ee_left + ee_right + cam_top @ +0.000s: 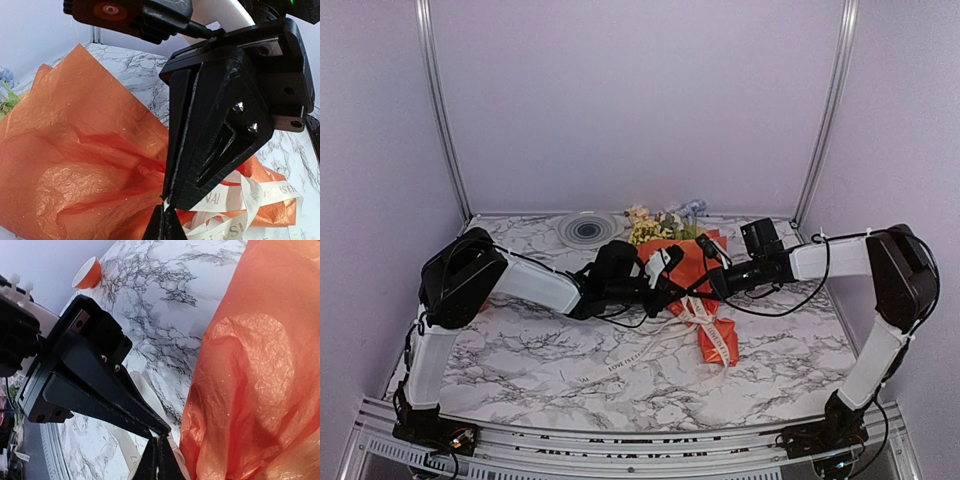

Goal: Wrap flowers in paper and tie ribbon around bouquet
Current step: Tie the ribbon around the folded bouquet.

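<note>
Marbled grey-and-white tabletop [520,350] under lilac walls carries one bouquet [718,340]: crinkly orange paper [75,150] coned round the flowers [655,228], blossoms toward 12 o'clock, narrow end toward 5. One cream lettered ribbon [235,197] loops its waist. One ringed disc [588,230] lies at 11. Two grippers meet tip to tip at the waist, the left gripper [163,222] and right gripper [157,460] both pinched closed. Whether either has caught ribbon I cannot tell. Only the overhead view shows the whole bunch, while the wrist views show creases and print.
</note>
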You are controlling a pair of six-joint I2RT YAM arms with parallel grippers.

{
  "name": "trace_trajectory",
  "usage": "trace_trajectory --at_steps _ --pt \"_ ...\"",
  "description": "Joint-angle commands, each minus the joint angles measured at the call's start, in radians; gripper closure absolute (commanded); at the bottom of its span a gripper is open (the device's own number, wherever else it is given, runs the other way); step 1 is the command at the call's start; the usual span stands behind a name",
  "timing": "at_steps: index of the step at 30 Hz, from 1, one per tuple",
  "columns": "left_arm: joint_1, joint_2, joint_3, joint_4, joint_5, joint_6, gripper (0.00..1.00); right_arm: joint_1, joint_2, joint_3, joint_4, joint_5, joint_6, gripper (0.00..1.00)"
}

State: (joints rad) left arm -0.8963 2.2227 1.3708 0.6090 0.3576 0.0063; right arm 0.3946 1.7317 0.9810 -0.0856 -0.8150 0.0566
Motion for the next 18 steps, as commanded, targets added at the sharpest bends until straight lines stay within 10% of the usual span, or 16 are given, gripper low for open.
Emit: trace_trajectory --at_steps 1,9,18 --pt "0.000 -0.037 -0.012 0.035 0.008 0.008 1.00 -0.002 -0.018 -0.020 0.027 -0.008 0.007 1.00" --pt "0.009 -0.153 -0.106 -0.042 -0.030 0.114 0.52 -0.013 -0.068 -0.069 0.060 0.040 0.065 1.00" --pt "0.066 -0.265 -0.144 -0.690 -0.080 0.478 0.30 -0.013 -0.081 -0.106 0.116 0.046 0.122 1.00"
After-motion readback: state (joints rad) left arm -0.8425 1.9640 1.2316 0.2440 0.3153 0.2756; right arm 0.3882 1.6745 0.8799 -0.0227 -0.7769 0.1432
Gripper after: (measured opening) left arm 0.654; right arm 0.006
